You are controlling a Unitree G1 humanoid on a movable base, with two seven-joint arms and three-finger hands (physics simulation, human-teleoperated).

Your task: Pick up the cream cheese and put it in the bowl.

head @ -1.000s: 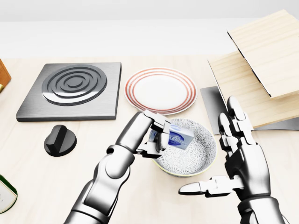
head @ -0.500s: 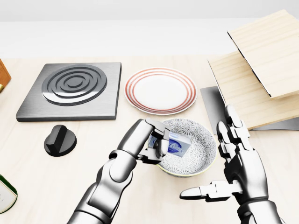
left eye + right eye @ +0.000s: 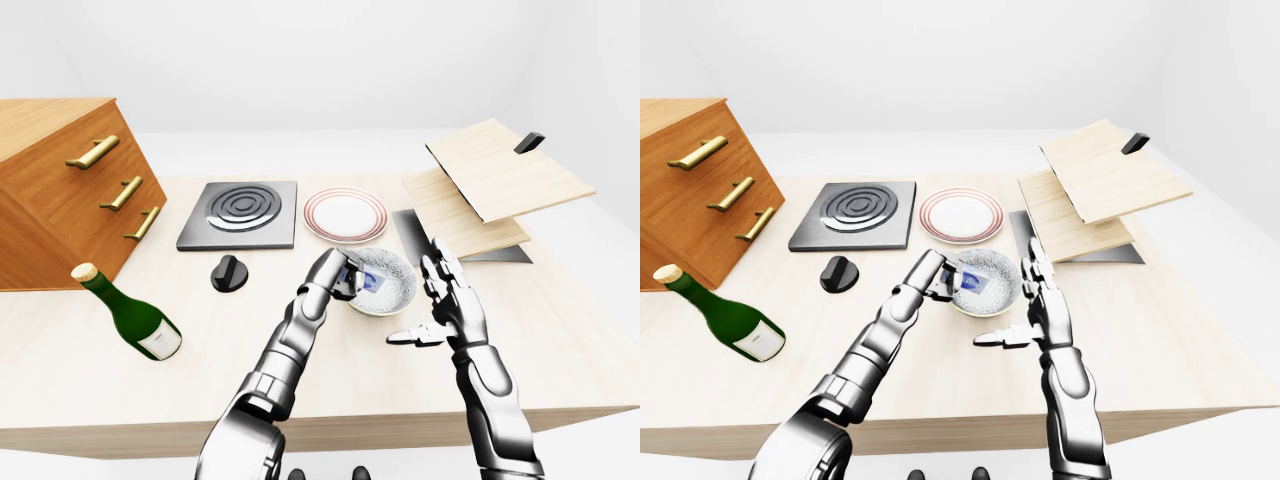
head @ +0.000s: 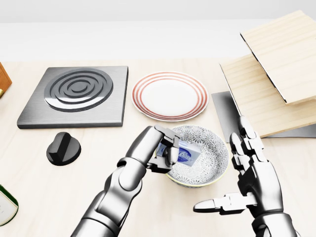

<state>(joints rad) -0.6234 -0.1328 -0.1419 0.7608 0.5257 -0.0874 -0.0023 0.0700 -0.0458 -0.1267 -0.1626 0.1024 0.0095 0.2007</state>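
The cream cheese (image 4: pixel 187 151) is a small blue and white box. It lies tilted inside the patterned bowl (image 4: pixel 213 159), against the bowl's left wall. My left hand (image 4: pixel 166 148) is at the bowl's left rim with its fingers closed round the box's left end. My right hand (image 4: pixel 242 185) is open and empty, just right of the bowl, palm toward it, thumb pointing left below the bowl.
A red-ringed plate (image 4: pixel 170 95) lies above the bowl. A stove plate (image 4: pixel 74 95) and a black knob (image 4: pixel 63 147) are at the left. Wooden boards (image 4: pixel 276 74) rise at the right. A wine bottle (image 3: pixel 130 317) and a drawer cabinet (image 3: pixel 60 190) stand far left.
The box has sunk a little lower into the bowl with my left hand still on it. My right hand has dropped slightly toward the bottom of the head view.
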